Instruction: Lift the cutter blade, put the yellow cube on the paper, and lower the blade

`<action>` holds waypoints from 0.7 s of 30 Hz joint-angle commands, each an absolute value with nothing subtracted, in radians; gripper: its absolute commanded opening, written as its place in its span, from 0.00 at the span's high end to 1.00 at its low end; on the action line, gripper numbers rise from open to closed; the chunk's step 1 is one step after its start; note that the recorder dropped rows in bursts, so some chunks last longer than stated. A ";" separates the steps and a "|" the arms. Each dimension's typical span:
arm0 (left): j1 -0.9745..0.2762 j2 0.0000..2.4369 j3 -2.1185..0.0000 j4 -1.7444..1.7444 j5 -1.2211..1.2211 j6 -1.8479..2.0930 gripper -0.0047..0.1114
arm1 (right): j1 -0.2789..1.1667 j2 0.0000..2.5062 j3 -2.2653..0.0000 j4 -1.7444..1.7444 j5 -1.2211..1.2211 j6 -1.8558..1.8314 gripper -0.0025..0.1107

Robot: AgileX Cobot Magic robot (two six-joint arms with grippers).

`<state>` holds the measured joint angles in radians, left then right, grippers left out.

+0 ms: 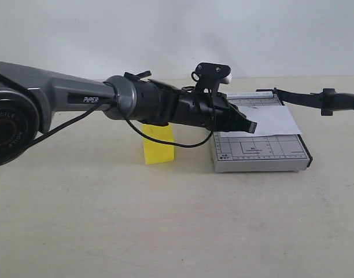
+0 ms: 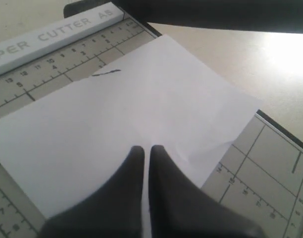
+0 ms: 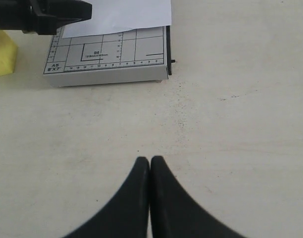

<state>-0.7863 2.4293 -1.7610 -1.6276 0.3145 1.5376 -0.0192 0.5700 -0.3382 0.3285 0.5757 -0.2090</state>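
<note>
One yellow cube [image 1: 159, 147], one paper [image 1: 269, 120], one raised cutter blade [image 1: 304, 97]; left fingers [image 2: 126, 183] and right fingers [image 3: 134, 193] each together.

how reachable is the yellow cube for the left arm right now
Probably reachable, not directly. The yellow cube stands free on the table beside the paper cutter. The left gripper hangs past it over the paper with fingers shut, so it would need to pull back and open.
</note>
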 commanded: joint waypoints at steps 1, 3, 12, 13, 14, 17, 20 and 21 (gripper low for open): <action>-0.792 2.414 -1.770 -1.559 0.310 1.516 0.92 | -0.026 0.571 -0.337 0.333 0.573 -0.210 0.98; -0.790 2.388 -1.766 -1.466 0.266 1.414 0.92 | -0.026 0.571 -0.337 0.333 0.573 -0.210 0.98; -0.788 2.305 -1.703 -1.060 0.269 0.951 0.92 | -0.026 0.571 -0.337 0.333 0.573 -0.210 0.98; -0.788 2.316 -1.703 -1.053 0.280 0.948 0.92 | -0.026 0.571 -0.337 0.333 0.573 -0.210 0.98; -0.788 2.345 -1.706 -1.053 0.299 0.945 0.92 | -0.026 0.571 -0.337 0.335 0.573 -0.210 0.98; -0.788 2.396 -1.744 -1.053 0.374 0.941 0.92 | -0.026 0.571 -0.337 0.344 0.573 -0.210 0.98; -0.788 2.459 -1.839 -1.056 0.518 0.923 0.92 | -0.026 0.571 -0.337 0.350 0.573 -0.212 0.98; -0.788 2.471 -1.859 -1.056 0.533 0.918 0.92 | -0.026 0.571 -0.337 0.350 0.573 -0.212 0.98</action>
<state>-0.7823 2.4286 -1.8148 -1.0670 0.4486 0.9405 -0.0192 0.5700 -0.3382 0.3468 0.5757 -0.2090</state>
